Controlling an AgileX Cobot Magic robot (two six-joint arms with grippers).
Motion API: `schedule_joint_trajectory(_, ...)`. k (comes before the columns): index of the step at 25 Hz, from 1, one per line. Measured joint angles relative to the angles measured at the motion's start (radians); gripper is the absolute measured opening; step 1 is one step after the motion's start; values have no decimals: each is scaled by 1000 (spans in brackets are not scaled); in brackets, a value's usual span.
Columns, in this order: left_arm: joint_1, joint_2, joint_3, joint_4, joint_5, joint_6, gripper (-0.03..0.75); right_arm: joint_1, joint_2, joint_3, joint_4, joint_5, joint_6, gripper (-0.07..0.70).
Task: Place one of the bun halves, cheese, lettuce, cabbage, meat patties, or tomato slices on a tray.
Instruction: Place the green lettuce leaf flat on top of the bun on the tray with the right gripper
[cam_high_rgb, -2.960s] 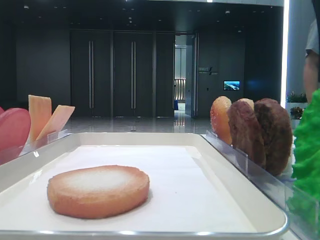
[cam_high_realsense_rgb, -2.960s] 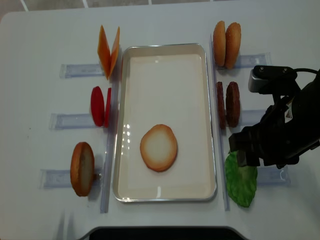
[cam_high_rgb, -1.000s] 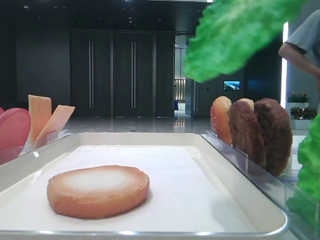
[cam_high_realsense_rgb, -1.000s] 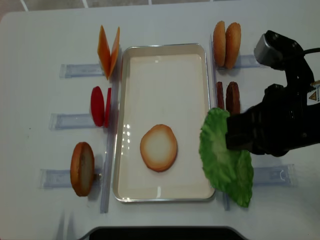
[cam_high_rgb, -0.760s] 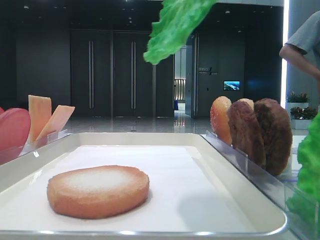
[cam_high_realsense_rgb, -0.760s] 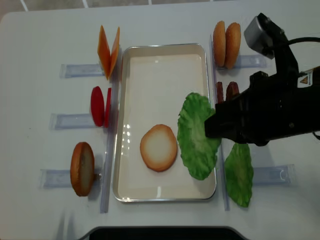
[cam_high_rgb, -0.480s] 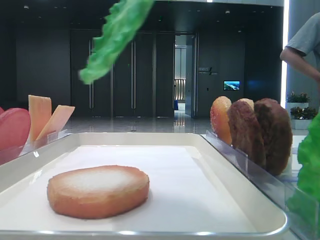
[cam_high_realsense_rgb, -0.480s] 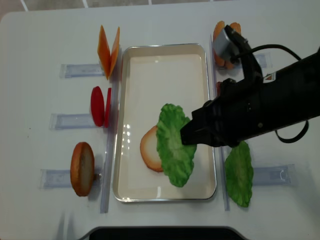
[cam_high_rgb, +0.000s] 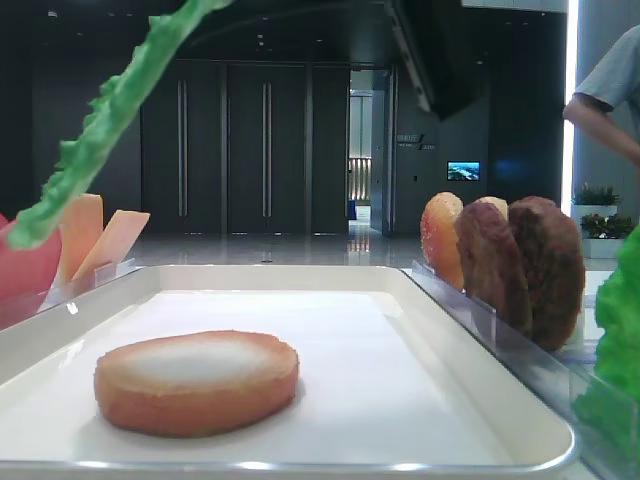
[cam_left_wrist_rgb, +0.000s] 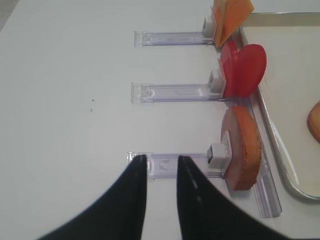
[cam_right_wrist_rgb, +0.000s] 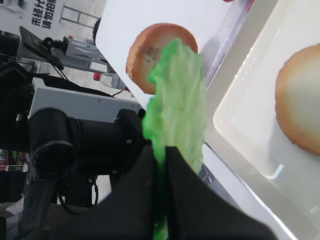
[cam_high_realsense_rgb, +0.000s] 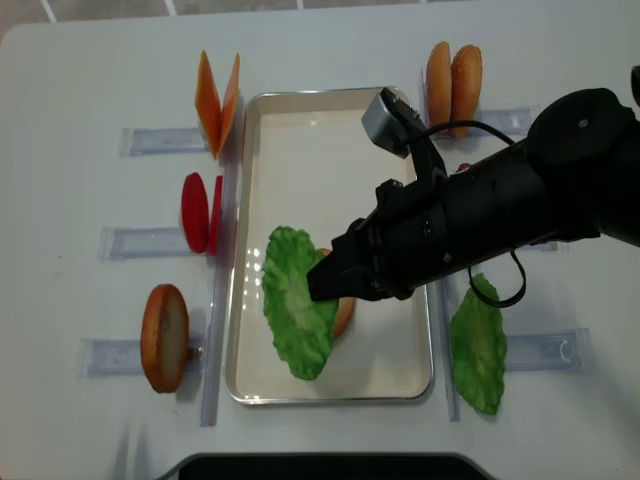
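My right gripper (cam_high_realsense_rgb: 325, 280) is shut on a ruffled green lettuce leaf (cam_high_realsense_rgb: 295, 315), pinched at its edge (cam_right_wrist_rgb: 177, 110). The leaf hangs above the left front part of the white tray (cam_high_realsense_rgb: 330, 93). It covers most of the bun half (cam_high_rgb: 197, 382) that lies flat, pale face up, on the tray's lining. In the low exterior view the leaf (cam_high_rgb: 100, 130) slants across the upper left, well above the bun. My left gripper (cam_left_wrist_rgb: 161, 162) hovers slightly open in front of the clear holder strips left of the tray, with nothing between its fingers.
Left of the tray stand cheese slices (cam_high_realsense_rgb: 217, 100), tomato slices (cam_high_realsense_rgb: 200, 212) and a bun half (cam_high_realsense_rgb: 165, 338) in clear holders. On the right are two bun halves (cam_high_realsense_rgb: 452, 85), meat patties (cam_high_rgb: 530, 265) and a second lettuce leaf (cam_high_realsense_rgb: 478, 345). A person (cam_high_rgb: 610, 90) stands at the far right.
My right gripper has carried the lettuce leaf leftward from the tray's right rim, across the tray, to above the bun half. Nothing else has moved.
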Motion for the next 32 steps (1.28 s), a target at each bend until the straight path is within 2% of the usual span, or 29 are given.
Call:
schedule_joint_trajectory(5,0,0,0,0,0,0,159,0,57,0,95,-4,-105,6)
schedule_joint_trajectory(13,0,0,0,0,0,0,159,0,117,0,196,-24,-204,6)
schedule_joint_trajectory(20,0,0,0,0,0,0,159,0,118,0,224,-79,-216,6)
schedule_joint_trajectory(32,0,0,0,0,0,0,159,0,134,0,225,-73,-242,6)
